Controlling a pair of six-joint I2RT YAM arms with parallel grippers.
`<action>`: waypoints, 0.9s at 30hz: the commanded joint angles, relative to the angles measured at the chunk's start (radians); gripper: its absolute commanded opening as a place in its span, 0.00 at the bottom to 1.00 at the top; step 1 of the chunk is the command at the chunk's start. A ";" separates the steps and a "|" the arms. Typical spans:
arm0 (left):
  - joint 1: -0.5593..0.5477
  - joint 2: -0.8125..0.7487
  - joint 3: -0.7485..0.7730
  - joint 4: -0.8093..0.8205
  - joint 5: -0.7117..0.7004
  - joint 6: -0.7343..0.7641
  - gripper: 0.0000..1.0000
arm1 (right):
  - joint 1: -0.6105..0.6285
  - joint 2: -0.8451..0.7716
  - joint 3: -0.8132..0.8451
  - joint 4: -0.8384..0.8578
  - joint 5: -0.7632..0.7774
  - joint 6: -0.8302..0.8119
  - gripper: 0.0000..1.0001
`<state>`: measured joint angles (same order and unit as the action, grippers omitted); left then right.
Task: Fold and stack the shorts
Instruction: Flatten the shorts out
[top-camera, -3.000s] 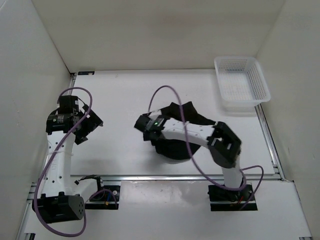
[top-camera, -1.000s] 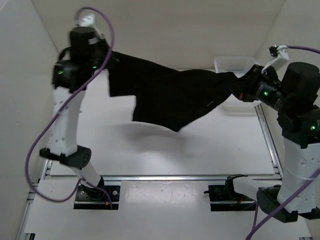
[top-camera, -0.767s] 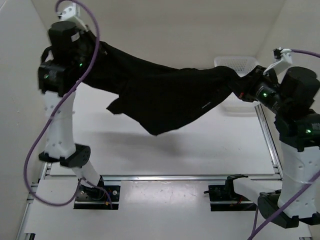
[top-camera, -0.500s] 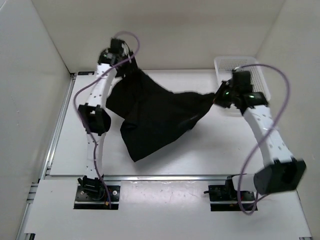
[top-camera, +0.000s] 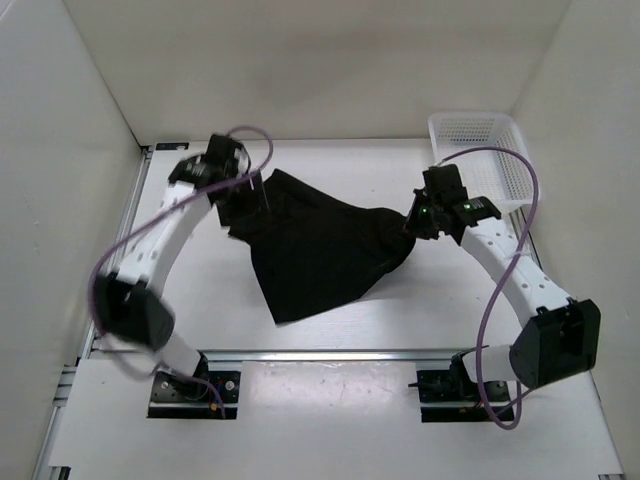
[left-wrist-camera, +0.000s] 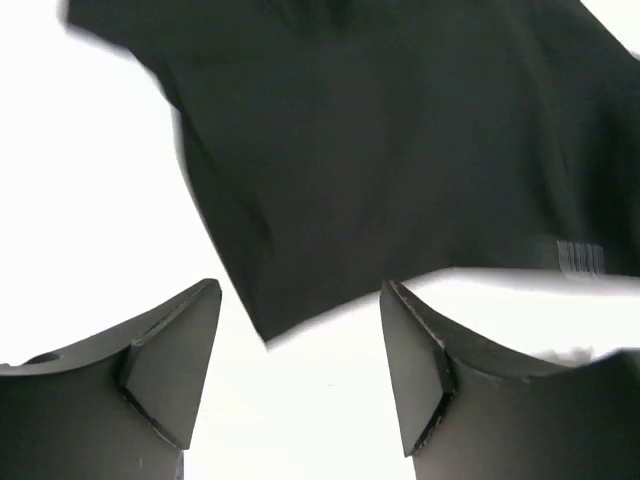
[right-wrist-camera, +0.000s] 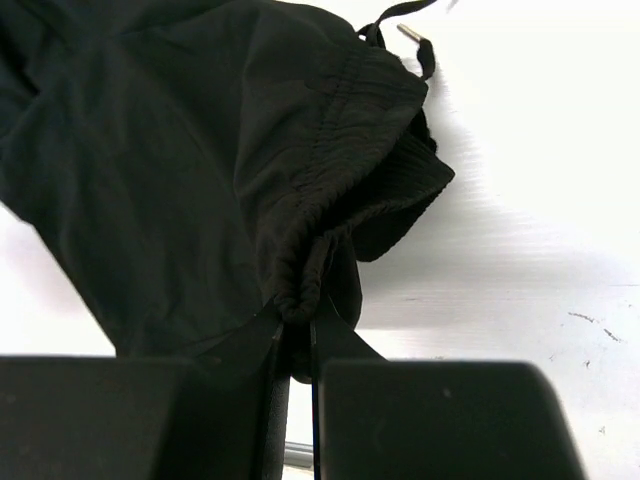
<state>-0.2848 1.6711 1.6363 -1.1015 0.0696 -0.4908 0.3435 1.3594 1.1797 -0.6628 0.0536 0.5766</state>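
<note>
The black shorts (top-camera: 320, 245) lie partly on the white table, reaching from the back left to the right. My left gripper (top-camera: 243, 198) is open just off their left edge; in the left wrist view (left-wrist-camera: 300, 310) the fabric corner (left-wrist-camera: 380, 160) lies beyond the fingertips, with nothing between them. My right gripper (top-camera: 412, 228) is shut on the bunched waistband at the right end. In the right wrist view the gathered waistband (right-wrist-camera: 330, 190) is pinched between the closed fingers (right-wrist-camera: 298, 335), and a drawstring (right-wrist-camera: 395, 20) trails at the top.
A white mesh basket (top-camera: 482, 165) stands at the back right corner, close behind the right arm. White walls close in the left, back and right sides. A metal rail (top-camera: 350, 353) runs along the table's front edge.
Both arms have come down from holding the shorts stretched in the air. The shorts now lie partly on the table, their right end held up. My left gripper has let go and opened; the right still grips.
</note>
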 joint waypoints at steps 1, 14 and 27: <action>-0.101 -0.195 -0.335 0.087 0.114 -0.161 0.77 | 0.014 -0.068 -0.023 -0.007 0.029 0.009 0.00; -0.237 -0.190 -0.710 0.258 0.135 -0.331 0.89 | 0.032 -0.161 -0.097 -0.032 0.020 0.009 0.00; -0.249 -0.085 -0.694 0.298 0.098 -0.336 0.69 | 0.023 -0.247 -0.150 -0.060 0.072 0.009 0.00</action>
<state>-0.5217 1.6157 0.9401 -0.8219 0.1753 -0.8120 0.3687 1.1355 1.0317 -0.7094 0.1059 0.5819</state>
